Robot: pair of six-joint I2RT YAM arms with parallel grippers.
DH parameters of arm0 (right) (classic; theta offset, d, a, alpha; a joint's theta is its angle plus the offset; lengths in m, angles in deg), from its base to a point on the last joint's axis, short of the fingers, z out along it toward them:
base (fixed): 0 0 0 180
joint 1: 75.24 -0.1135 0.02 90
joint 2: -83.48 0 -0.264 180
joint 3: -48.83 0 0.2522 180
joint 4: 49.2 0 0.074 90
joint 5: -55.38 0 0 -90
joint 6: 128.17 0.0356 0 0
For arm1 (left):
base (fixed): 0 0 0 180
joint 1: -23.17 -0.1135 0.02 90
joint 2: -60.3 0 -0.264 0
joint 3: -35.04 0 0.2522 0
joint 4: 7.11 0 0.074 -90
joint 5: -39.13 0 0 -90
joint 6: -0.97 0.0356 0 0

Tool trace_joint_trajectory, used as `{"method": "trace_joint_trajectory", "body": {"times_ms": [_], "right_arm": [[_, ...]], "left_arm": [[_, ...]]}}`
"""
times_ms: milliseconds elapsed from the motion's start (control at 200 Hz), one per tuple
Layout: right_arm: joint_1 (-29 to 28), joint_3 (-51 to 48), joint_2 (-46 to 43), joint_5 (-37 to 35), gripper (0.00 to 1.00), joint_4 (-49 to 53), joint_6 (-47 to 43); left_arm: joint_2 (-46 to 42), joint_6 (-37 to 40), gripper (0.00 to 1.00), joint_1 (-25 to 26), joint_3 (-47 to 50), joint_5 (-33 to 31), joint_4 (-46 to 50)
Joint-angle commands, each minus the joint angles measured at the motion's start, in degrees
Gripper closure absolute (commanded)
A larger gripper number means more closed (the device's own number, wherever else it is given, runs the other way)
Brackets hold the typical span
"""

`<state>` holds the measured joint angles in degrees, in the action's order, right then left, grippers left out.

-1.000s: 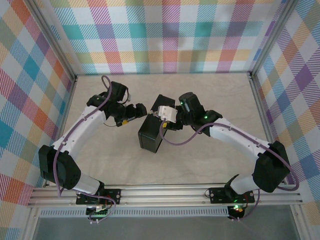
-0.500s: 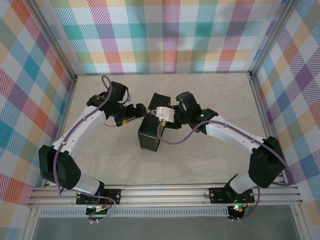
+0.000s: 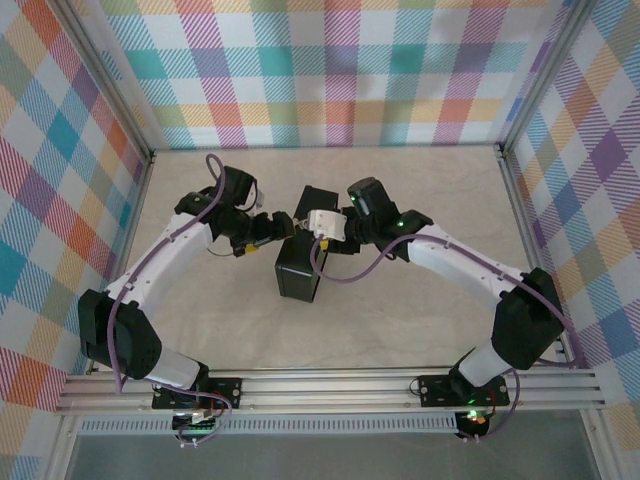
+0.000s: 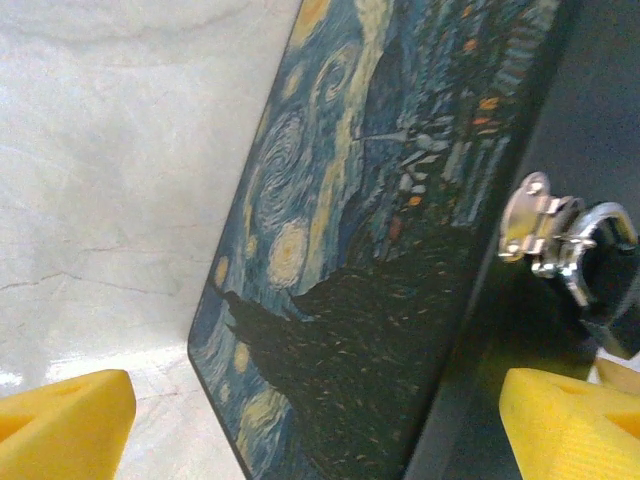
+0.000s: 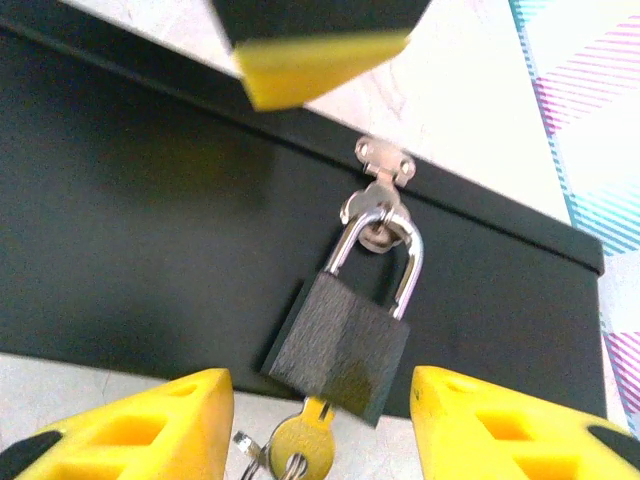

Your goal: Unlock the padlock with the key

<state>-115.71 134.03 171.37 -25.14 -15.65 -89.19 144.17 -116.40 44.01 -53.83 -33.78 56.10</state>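
The painted tin box [image 4: 350,250] lies on the table, its dark side wall [image 5: 150,220] facing my right wrist. A black padlock [image 5: 340,345] with a silver shackle hangs from the box's hasp [image 5: 385,165]. The key [image 5: 300,440] sits in the padlock's underside, with a ring through its head. My right gripper [image 5: 325,430] is open, a yellow fingertip [image 5: 150,430] standing apart from the padlock on each side. My left gripper [image 4: 320,430] is open wide astride the box's corner, and the hasp [image 4: 535,225] shows to its right. From above, both grippers [image 3: 283,226] [image 3: 312,224] meet at the box [image 3: 298,272].
The marble-patterned table top [image 3: 400,320] lies open around the box. Checked cloth walls [image 3: 330,70] on metal frame posts close the back and sides. A yellow fingertip of the left gripper [image 5: 320,55] hangs just above the hasp in the right wrist view.
My right arm has shifted only slightly left, its gripper still close to the left one at the box. The left gripper has edged slightly right.
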Motion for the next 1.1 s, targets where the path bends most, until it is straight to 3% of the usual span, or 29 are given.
{"method": "trace_joint_trajectory", "body": {"times_ms": [0,550,830,1095], "right_arm": [[0.39,3.21,0.52,4.45,0.49,2.62,1.62],[0.79,9.91,7.83,3.47,0.45,9.23,2.88],[2.79,15.91,12.88,0.90,0.59,16.19,7.70],[4.04,19.40,14.36,2.65,0.62,18.28,13.03]], "left_arm": [[-1.50,1.02,0.07,-0.45,1.09,0.85,0.73],[-2.12,1.71,0.07,-0.45,1.63,0.68,0.98],[-2.33,2.52,0.07,-0.45,1.81,0.40,1.53],[-2.18,2.87,0.07,-0.54,1.98,0.33,1.56]]}}
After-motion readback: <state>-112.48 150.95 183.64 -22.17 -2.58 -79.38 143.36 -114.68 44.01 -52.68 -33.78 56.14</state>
